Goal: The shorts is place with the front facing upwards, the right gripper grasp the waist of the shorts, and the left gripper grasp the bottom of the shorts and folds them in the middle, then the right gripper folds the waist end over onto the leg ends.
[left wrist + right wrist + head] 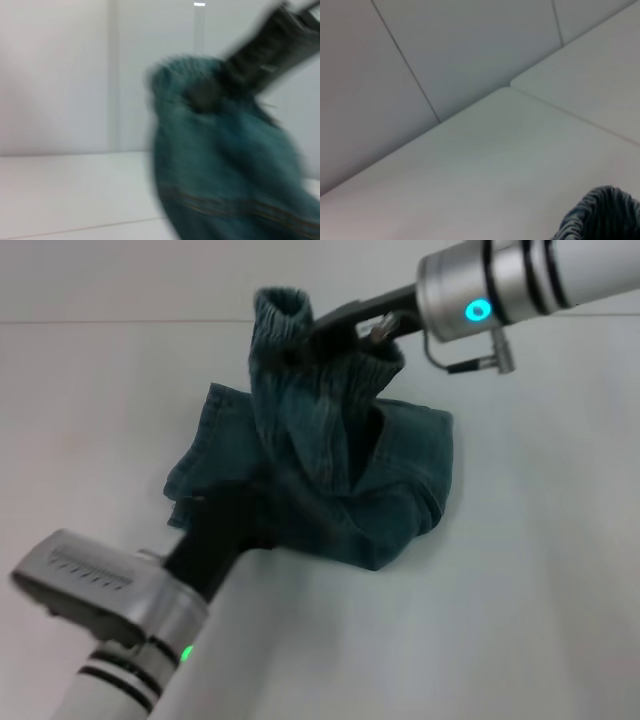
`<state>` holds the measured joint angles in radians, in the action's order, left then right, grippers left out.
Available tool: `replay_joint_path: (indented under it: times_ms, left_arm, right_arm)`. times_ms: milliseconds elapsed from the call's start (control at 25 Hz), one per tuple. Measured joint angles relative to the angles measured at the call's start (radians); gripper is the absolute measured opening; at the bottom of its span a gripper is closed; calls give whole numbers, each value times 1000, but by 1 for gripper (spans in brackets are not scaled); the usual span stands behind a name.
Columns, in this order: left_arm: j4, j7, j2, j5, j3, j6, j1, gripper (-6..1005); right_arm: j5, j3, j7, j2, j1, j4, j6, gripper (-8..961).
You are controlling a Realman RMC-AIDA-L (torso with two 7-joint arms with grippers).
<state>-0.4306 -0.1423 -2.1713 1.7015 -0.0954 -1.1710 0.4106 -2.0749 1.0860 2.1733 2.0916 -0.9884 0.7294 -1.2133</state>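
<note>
The shorts (340, 470) are soft, matt denim cloth, ribbed and puckered at the waist (300, 330) nearest the right gripper (345, 325); table (540, 590) smooth, matt white.

Ruffled waist (602, 215), perhaps raised, above pale table (485, 170).

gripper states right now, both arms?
Right gripper: shut on the waist, lifting the shorts.
Left gripper: at the shorts' near edge; cannot tell.

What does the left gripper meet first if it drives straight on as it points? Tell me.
The bunched blue-green denim shorts: the black left gripper points into their near edge, possibly touching already. The right gripper holds the ruffled waist raised beyond.
</note>
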Motion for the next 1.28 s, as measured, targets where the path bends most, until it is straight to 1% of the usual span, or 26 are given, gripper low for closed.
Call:
replay_joint_path:
  times_ms: [160, 280, 480, 560, 600, 640, 760, 880, 960, 1040, 1080, 1120, 1160, 1200, 1240, 1280]
  left_arm:
    - [-11, -72, -4, 3, -88, -63, -69, 1]
    - [-11, -78, -3, 0, -113, -111, -94, 1]
    - [-10, -79, -1, 4, -125, -133, -96, 14]
    - [-10, -79, -1, 4, -124, -136, -93, 20]
    - [-11, -79, -1, 4, -124, -141, -93, 23]
    - [-11, -79, -1, 4, -125, -148, -93, 27]
    - [-4, -77, 1, 5, -125, -206, -97, 36]
    - [27, -25, 11, 29, -107, -268, -93, 46]
    - [89, 106, 25, 89, -82, -309, -81, 52]
    - [161, 275, 36, 149, -70, -335, -70, 59]
    - [230, 437, 41, 196, -61, -356, -56, 62]
    - [301, 562, 42, 236, -45, -375, -41, 80]
    - [370, 678, 42, 271, -23, -392, -25, 98]
    - [483, 830, 38, 315, 29, -407, 2, 116]
    - [483, 830, 38, 315, 29, -407, 2, 134]
    - [552, 898, 31, 333, 69, -411, 16, 152]
  right_arm:
    - [10, 75, 1, 8, -12, -20, 60, 130]
    - [29, 110, 3, 9, -8, -16, 85, 186]
    - [28, 122, 3, 5, -10, -1, 88, 279]
    - [28, 128, 5, 4, -2, 31, 75, 316]
    - [32, 129, 4, 5, 17, 64, 71, 335]
    - [40, 130, 3, 7, 44, 107, 69, 380]
    - [104, 143, -28, 9, 168, 242, 85, 514]
    - [232, 130, -116, 1, 336, 344, 109, 655]
    - [324, 102, -204, -2, 425, 357, 90, 750]
    - [437, 64, -335, -2, 529, 340, 42, 847]
    - [500, 50, -411, 0, 581, 320, 15, 896]
    - [541, 43, -468, 2, 621, 296, -5, 945]
    - [579, 40, -520, 2, 650, 270, -20, 944]
    - [609, 39, -572, 2, 681, 234, -38, 943]
    - [628, 39, -619, 1, 697, 194, -53, 943]
    - [634, 39, -655, 0, 707, 159, -65, 942]
